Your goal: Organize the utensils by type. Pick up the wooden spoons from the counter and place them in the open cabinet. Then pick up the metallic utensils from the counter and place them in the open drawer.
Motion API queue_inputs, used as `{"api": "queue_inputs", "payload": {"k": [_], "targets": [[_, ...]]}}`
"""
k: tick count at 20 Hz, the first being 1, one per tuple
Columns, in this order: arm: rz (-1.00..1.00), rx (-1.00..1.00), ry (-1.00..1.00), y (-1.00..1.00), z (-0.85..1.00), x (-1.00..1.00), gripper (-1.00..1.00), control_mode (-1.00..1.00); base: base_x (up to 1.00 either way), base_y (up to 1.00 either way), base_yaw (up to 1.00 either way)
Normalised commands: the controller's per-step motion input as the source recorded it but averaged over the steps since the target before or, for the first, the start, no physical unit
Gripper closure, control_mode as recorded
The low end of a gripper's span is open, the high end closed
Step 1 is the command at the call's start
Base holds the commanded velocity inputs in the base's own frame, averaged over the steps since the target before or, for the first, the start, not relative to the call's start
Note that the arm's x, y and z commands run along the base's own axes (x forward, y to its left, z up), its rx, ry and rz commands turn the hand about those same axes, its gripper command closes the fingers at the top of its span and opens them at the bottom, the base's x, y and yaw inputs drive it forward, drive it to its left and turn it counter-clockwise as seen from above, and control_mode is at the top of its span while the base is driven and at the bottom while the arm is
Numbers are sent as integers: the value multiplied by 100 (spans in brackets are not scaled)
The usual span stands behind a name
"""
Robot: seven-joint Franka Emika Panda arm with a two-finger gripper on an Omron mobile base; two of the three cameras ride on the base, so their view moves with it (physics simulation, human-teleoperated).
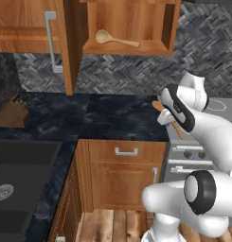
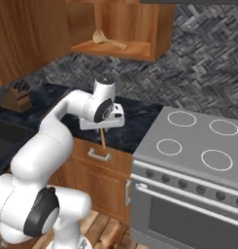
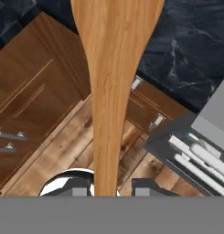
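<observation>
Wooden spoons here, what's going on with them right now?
One wooden spoon already lies on the shelf of the open cabinet. The gripper is shut on a second wooden spoon, holding it by the handle in the air over the edge of the counter, beside the stove. It has not reached the cabinet yet.

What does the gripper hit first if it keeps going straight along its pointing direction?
Apart from the wooden spoon that the gripper holds, probably the floor beyond the spoon; depth is unclear in the hand view.
</observation>
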Motion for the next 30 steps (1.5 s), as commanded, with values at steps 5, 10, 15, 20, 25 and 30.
{"api": "queue_inputs", "payload": {"k": [5, 10, 15, 20, 25, 30], "targets": [[0, 0, 0, 0, 0, 0, 100, 100, 73, -4, 30], [0, 0, 0, 0, 0, 0, 100, 100, 54, -1, 1], [0, 0, 0, 0, 0, 0, 100, 100, 43, 4, -1], [0, 0, 0, 0, 0, 0, 100, 100, 53, 5, -2], [0, 0, 0, 0, 0, 0, 100, 100, 43, 7, -1], [0, 0, 0, 0, 0, 0, 100, 100, 1, 0, 0]]}}
